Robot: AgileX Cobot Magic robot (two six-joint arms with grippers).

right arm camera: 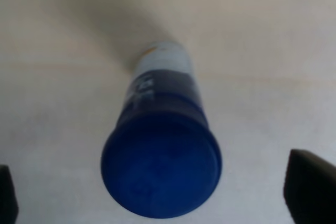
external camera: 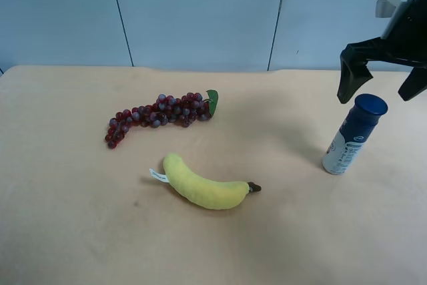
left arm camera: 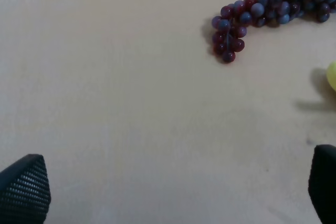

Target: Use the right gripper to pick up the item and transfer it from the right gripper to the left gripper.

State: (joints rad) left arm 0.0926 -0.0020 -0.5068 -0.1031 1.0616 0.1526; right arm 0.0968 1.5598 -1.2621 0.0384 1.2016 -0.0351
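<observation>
Overhead view, left to right.

1. Grapes [external camera: 160, 115]: about 10 o'clock on the table [external camera: 67, 231]. No part in the task.
2. Banana [external camera: 203, 186]: near centre, stem tip towards 3 o'clock. No part in the task.
3. Bottle [external camera: 353, 135]: at 3 o'clock on the table, well apart from both fruits. It stands on its white base with the blue cap uppermost. Its long axis is close to vertical and reads in this view as base at 7 o'clock, cap at 1 o'clock.
4. Right gripper [external camera: 378, 91]: hangs just above the cap, jaws spread wide and holding nothing. One tip is at 9 o'clock of the cap, the other at 3 o'clock. The right wrist view confirms this: the cap sits between the two tips with clear gaps either side, no contact.

Governing relation: the bottle lies straight below the spread jaws, so a descent along its axis should bring the tips beside the blue upper body.

Left gripper [left arm camera: 173, 184]: out of the overhead view. Its wrist view shows the jaws parted over bare table, empty, with the grapes ahead. The right arm is much the nearer.

Markings: small print and a round blue emblem on the white body, with pale marks on the blue band. None legible.
</observation>
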